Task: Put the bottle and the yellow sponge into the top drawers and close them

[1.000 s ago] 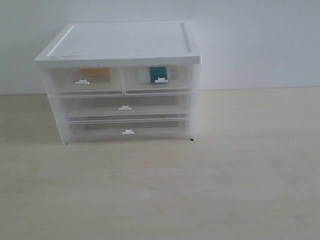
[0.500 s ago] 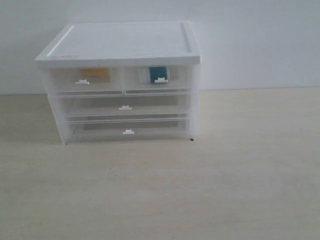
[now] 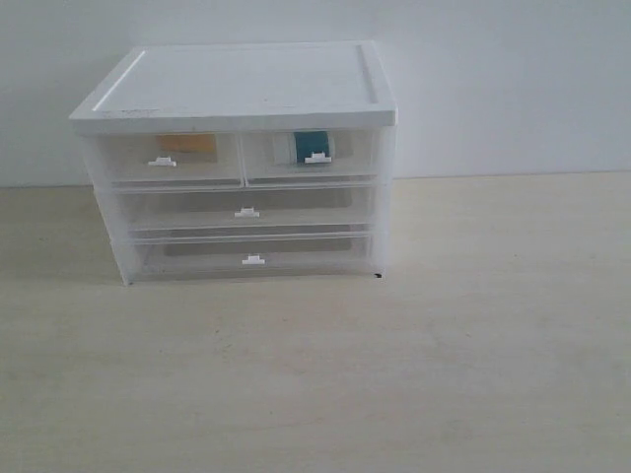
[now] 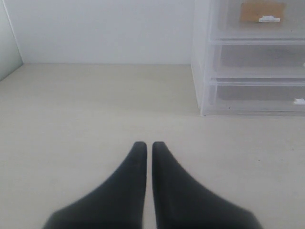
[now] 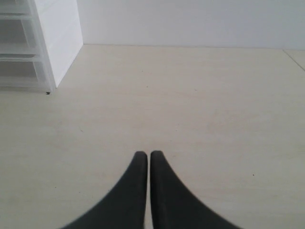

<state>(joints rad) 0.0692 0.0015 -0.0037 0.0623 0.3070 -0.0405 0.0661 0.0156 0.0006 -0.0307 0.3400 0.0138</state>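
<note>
Your left jaws stand pressed together, gripping nothing, poised over the bare surface point(image 4: 95, 105); your right jaws are likewise shut and empty above open surface. Ahead of the left jaws, higher up and off toward the other arm's side, the yellow sponge point(image 4: 262, 10) shows as an orange patch behind the translucent front of the left top drawer point(image 4: 238, 28), just behind its small white tab handle point(image 4: 269, 19). The right jaws face only a corner of the cabinet point(image 5: 57, 38), ahead and off toward the left arm's side, and the bottle cannot be seen from there. In the exterior view the bottle point(image 3: 314, 145), marked by its teal label, sits inside the right top drawer point(image 3: 345, 163); how its long axis runs cannot be told through the cloudy plastic. Both top drawers look flush with the cabinet front, side by side beneath the lid, and both pairs of jaws are well apart from the cabinet. You can judge both things stowed and both drawers closed. Each arm is nearer its own drawer, so any last push on a front would mean a reach forward, inward and up.
</note>
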